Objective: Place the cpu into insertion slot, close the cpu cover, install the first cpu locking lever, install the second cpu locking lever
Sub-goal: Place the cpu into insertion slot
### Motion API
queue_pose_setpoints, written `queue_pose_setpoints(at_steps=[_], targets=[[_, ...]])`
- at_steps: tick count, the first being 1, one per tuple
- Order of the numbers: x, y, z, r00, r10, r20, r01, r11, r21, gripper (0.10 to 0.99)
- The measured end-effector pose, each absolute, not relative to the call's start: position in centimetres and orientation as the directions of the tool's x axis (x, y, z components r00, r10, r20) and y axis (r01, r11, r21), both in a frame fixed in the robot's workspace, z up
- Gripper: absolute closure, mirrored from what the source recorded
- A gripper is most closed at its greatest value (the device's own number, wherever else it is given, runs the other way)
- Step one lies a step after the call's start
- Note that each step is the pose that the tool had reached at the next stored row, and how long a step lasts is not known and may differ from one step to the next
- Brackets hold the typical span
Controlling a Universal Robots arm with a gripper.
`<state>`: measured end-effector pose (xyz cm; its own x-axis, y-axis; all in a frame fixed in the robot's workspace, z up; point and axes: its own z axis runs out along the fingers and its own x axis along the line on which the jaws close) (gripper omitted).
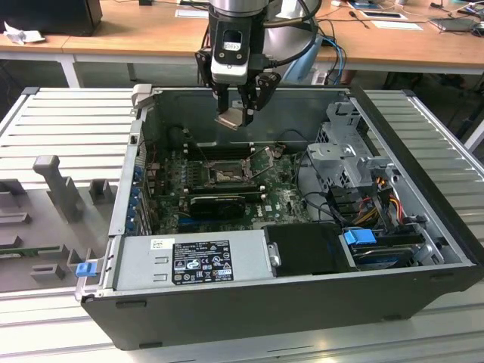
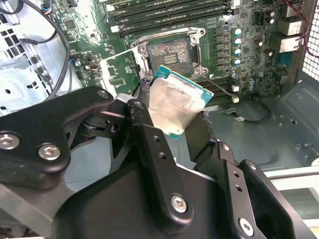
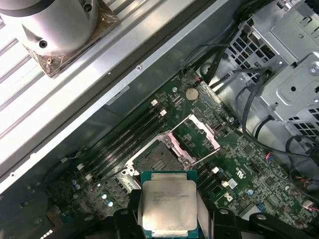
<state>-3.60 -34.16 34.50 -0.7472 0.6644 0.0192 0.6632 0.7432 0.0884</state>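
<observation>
My gripper (image 1: 239, 115) hangs above the open computer case and is shut on the cpu (image 1: 230, 120), a flat square silver chip held tilted by its edges. In both wrist views the cpu (image 2: 173, 102) (image 3: 168, 203) sits between the black fingers (image 2: 149, 139). The insertion slot (image 1: 224, 175) (image 2: 172, 54) (image 3: 153, 160) lies below on the green board, open, its dark pin field bare. The cpu cover (image 3: 202, 133) (image 2: 118, 68) is swung up and away from the slot on its hinge. A clear gap separates cpu and slot.
Long black memory slots (image 1: 215, 150) run behind the socket and more lie in front of it. A grey power supply (image 1: 197, 261) fills the near side. A metal drive cage (image 1: 344, 155) with cables stands at the exterior view's right.
</observation>
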Motion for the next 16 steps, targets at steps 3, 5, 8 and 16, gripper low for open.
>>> queue_pose_setpoints(at_steps=[3, 5, 8, 16], targets=[[-3.60, -34.16, 34.46, -0.736, 0.677, 0.019, 0.675, 0.732, 0.088, 0.557], [-3.60, -34.16, 34.44, -0.731, 0.683, 0.019, 0.681, 0.727, 0.088, 0.557], [-3.60, -34.16, 34.41, -0.723, 0.691, 0.019, 0.689, 0.719, 0.088, 0.557], [-3.60, -34.16, 34.16, -0.680, 0.733, 0.019, 0.732, 0.676, 0.088, 0.557]])
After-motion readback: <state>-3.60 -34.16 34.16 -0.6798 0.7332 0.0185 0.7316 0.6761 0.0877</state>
